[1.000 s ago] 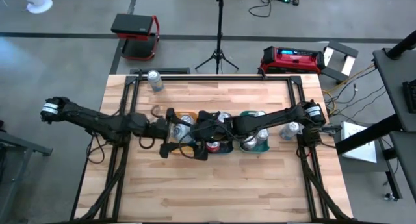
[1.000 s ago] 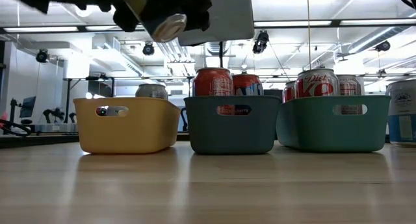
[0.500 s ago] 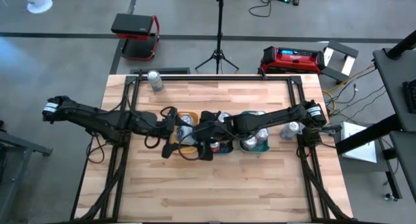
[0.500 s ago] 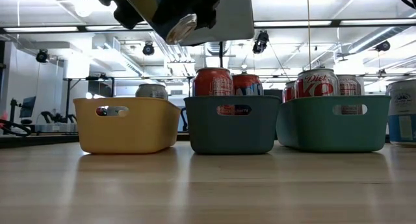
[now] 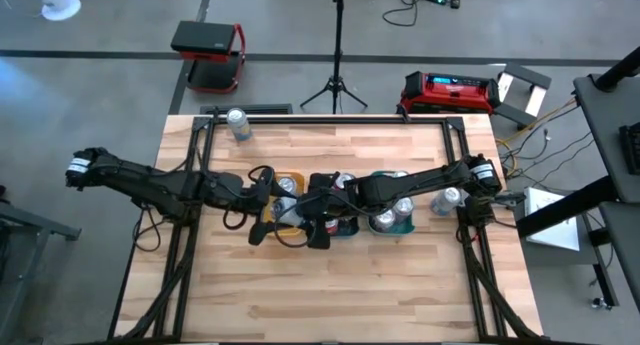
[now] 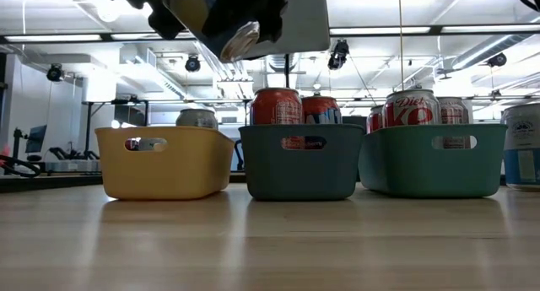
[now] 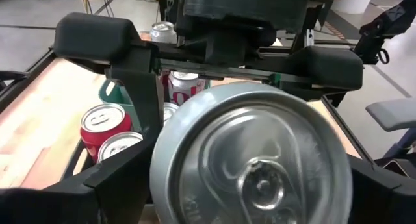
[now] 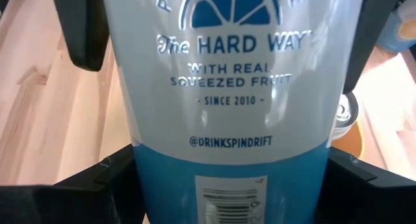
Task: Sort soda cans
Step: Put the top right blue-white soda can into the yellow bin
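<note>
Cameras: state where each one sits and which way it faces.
High: above the table, facing straight down; left gripper and right gripper meet at the bins.
Low: at tabletop height, facing level across at the bins; the held can shows up top.
Left wrist: on the left arm, facing the can's top; own fingers flank it.
Right wrist: on the right arm, facing the can's side.
Shared: both wrist views show that can.

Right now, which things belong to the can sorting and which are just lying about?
Job: Spindrift can, between left pincer and right pincer; Diet Coke can; red can; loose can; yellow bin, dark teal bin, green bin.
Lying about: tripod; red case; black-and-red box.
</note>
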You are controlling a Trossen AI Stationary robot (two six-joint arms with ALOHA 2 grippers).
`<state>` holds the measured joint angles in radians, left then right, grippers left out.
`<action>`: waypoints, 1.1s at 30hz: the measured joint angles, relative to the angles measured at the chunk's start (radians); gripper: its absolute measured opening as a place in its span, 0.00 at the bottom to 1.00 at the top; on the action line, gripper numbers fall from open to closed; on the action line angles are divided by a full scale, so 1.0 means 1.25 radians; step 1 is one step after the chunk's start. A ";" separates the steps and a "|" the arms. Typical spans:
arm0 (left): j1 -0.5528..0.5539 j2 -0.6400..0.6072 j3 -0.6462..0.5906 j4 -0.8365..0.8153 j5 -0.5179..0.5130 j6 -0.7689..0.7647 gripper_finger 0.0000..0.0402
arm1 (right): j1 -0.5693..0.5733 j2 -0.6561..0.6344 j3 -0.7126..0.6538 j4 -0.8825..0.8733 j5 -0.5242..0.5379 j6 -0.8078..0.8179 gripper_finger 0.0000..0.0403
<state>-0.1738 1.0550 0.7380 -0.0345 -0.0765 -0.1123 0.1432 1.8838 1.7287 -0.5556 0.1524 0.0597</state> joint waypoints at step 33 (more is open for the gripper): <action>0.000 0.153 0.149 -0.173 0.000 -0.023 0.87 | 0.006 0.003 -0.001 -0.075 -0.002 0.017 0.76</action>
<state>-0.1734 1.2464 0.9237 -0.2512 -0.0765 -0.1410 0.1505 1.8874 1.7274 -0.6497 0.1496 0.0811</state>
